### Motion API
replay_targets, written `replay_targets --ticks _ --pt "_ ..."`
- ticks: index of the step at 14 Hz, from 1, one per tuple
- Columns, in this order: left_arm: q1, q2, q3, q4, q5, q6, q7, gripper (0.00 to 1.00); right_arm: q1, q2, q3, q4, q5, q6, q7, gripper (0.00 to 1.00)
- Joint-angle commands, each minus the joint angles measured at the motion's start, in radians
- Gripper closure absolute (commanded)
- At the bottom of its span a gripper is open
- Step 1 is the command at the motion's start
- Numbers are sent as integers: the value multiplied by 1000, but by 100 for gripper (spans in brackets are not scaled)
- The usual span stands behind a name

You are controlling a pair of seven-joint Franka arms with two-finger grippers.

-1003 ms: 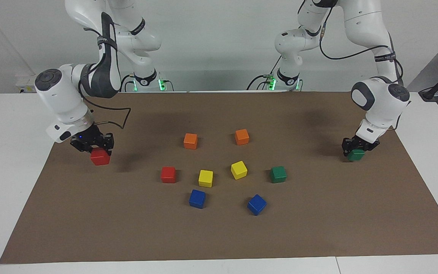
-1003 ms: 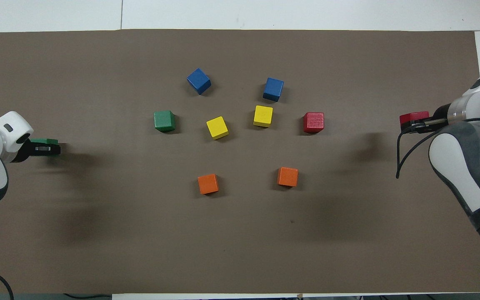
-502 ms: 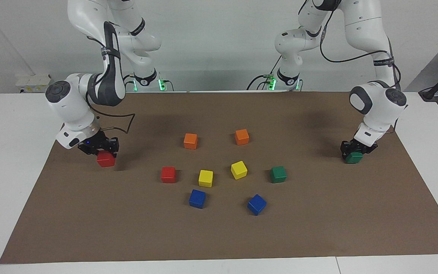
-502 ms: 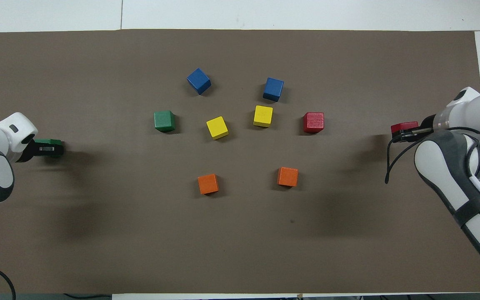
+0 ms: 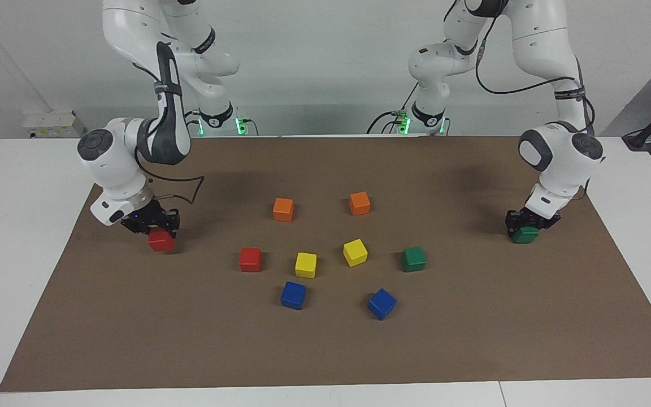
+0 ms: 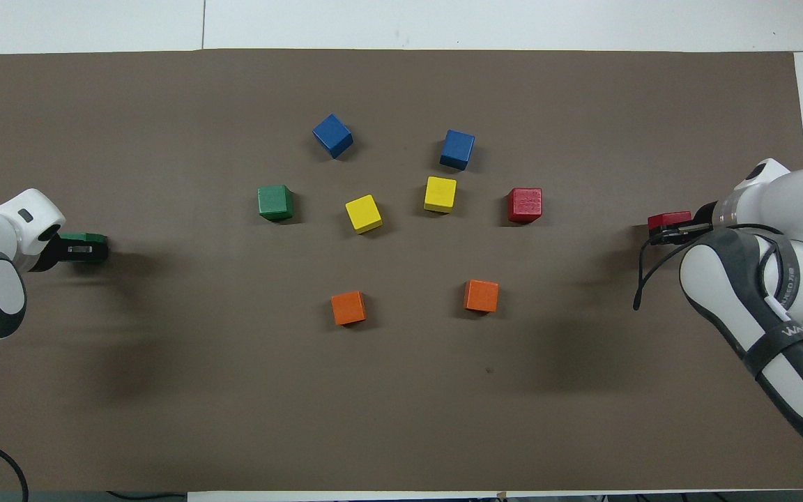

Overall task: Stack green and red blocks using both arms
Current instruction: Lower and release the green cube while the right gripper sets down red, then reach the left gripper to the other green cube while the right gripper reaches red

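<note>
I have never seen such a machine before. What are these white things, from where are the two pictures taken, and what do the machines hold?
The white things are two robot arms, each ending in a small black gripper. One picture is taken across the table, facing the robots; the other looks down from above their own end, so the sides are swapped.

On the brown mat lie loose cubes: two orange, two yellow, two blue, one red cube and one green cube.

The right gripper is shut on a second red block, low at the right arm's end of the mat. The left gripper is on a second green block, down at the mat at the left arm's end; whether it grips or is letting go, I cannot tell. Nothing is stacked yet.
</note>
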Motion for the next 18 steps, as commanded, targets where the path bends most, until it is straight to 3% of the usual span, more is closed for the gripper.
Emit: replay_targets --ticks 1,3,5,8,10,12,13,15,18 --pt "4 -5 -1 4 -2 5 9 0 -37 12 10 -9 9 35 -46 100" --pt "1 -8 1 55 -2 -62 8 0 -40 20 10 -9 9 37 -55 100" --pt "-8 -3 -1 166 -7 -190 0 0 -43 20 10 -10 9 38 -54 100" --pt "-98 29 -2 354 -7 -379 -230 0 -43 35 10 -15 11 63 -54 100" --pt "-198 44 -1 389 -2 -384 -425 0 -43 38 10 -15 11 63 -52 100" --pt "-273 49 -2 392 -2 -369 -510 0 -43 38 10 -15 11 63 -46 93" --pt "-307 51 -2 391 -5 -355 -521 0 -42 38 10 -15 11 63 -46 79" --pt "-362 66 -2 392 -7 -326 -573 0 -42 38 10 -18 11 63 -41 0" --pt "-454 119 1 394 -2 -248 -665 0 -40 38 10 -18 9 60 -41 0"
